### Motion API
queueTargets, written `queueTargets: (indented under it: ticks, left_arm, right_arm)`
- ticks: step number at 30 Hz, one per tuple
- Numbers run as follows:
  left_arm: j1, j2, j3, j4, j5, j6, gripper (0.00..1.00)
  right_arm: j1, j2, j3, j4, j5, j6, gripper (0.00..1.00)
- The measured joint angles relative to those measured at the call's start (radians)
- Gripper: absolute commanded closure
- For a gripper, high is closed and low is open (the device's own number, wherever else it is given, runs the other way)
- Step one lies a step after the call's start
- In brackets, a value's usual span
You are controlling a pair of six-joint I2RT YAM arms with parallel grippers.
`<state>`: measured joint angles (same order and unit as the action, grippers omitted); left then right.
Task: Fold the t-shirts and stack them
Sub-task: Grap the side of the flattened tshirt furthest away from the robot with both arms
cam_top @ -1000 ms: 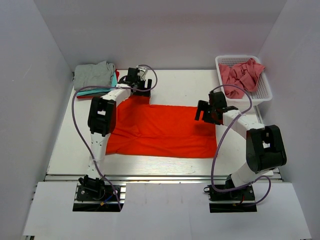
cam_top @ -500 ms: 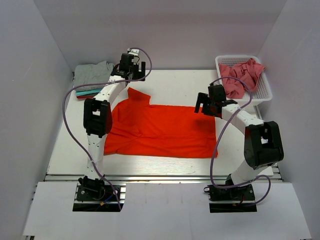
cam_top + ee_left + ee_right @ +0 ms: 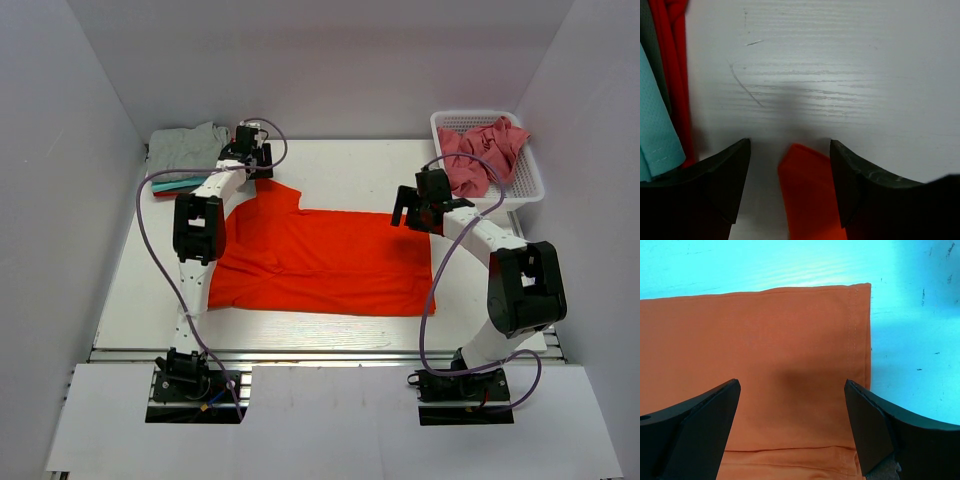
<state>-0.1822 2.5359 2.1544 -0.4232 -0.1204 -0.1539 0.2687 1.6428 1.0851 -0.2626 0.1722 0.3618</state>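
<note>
The bright orange-red t-shirt [image 3: 320, 262] lies spread flat on the white table. My left gripper [image 3: 250, 160] is open over the far left sleeve. In the left wrist view the sleeve tip [image 3: 810, 195] lies between the open fingers of my left gripper [image 3: 790, 146], ungripped. My right gripper [image 3: 415, 212] is open above the shirt's far right corner. In the right wrist view my right gripper [image 3: 791, 386] has wide-spread jaws straddling the cloth [image 3: 765, 340] near its hemmed edge. A stack with a grey shirt [image 3: 185, 148] on top and a teal shirt [image 3: 178, 184] below sits far left.
A white mesh basket [image 3: 525, 185] at the far right holds dusty pink shirts [image 3: 482, 150]. The teal shirt [image 3: 655, 130] and a red shirt [image 3: 676, 75] of the stack lie just left of my left fingers. White walls enclose the table on three sides.
My left gripper rose toward the far wall, then came back down to the sleeve tip. My right gripper shifted slightly farther back and has held still since.
</note>
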Motion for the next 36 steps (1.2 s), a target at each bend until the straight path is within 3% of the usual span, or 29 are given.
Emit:
queueTargets:
  ticks: [3, 4, 7, 10, 14, 29, 36]
  left_arm:
    - [0.002, -0.001, -0.011, 0.016, 0.004, -0.005, 0.32]
    - [0.002, -0.006, -0.026, 0.032, 0.004, -0.003, 0.41]
    - [0.002, -0.016, -0.054, 0.058, 0.007, -0.003, 0.56]
    - [0.002, -0.021, -0.072, 0.077, 0.01, 0.002, 0.78]
    - [0.002, -0.047, -0.118, 0.097, 0.023, -0.004, 1.0]
    - [0.0, -0.164, -0.32, 0.201, 0.074, -0.003, 1.0]
    - [-0.008, -0.248, -0.369, 0.258, 0.115, -0.003, 1.0]
  right_arm:
    - [0.0, 0.0, 0.0, -0.002, 0.01, 0.0, 0.1]
    - [0.0, 0.0, 0.0, -0.002, 0.012, 0.0, 0.1]
    - [0.0, 0.0, 0.0, -0.003, 0.019, 0.001, 0.1]
    - [0.0, 0.006, 0.007, -0.012, 0.036, 0.009, 0.1]
    - [0.0, 0.042, 0.05, -0.035, 0.07, 0.04, 0.1]
    - [0.0, 0.255, 0.279, -0.107, 0.19, 0.172, 0.1]
    - [0.0, 0.376, 0.408, -0.138, 0.253, 0.233, 0.15]
